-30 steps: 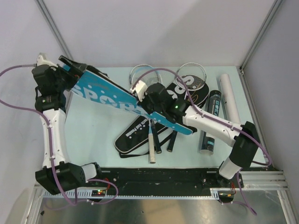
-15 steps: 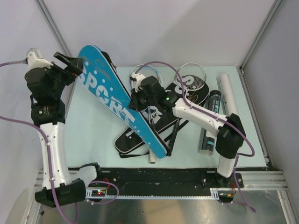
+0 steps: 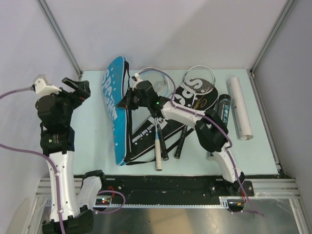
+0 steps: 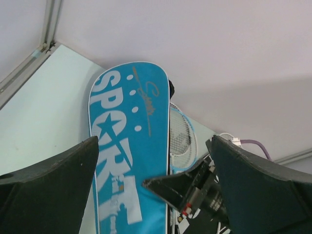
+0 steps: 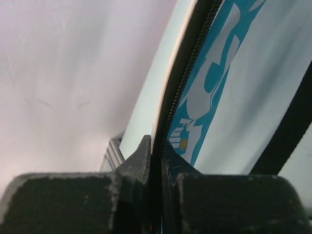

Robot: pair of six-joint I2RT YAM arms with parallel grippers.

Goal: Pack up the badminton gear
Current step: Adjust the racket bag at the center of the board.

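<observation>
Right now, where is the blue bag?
In the top view, the blue bag sits left of centre on the table, beside a black bag, its edge pinched by the right pincer.

Both arms are built alike: the left arm (image 3: 58, 163) and the right arm (image 3: 184, 115) have smooth white link shells set between chunky black joint housings. Thin purple cables (image 3: 17, 91) loop off each one and run clipped along the white shells. A small green light (image 3: 157, 103) glows on the right arm's wrist housing. The fingers (image 4: 51, 192) are matte black, broad wedges with a grainy surface. Both bases are bolted to a black rail (image 3: 170, 184).
</observation>
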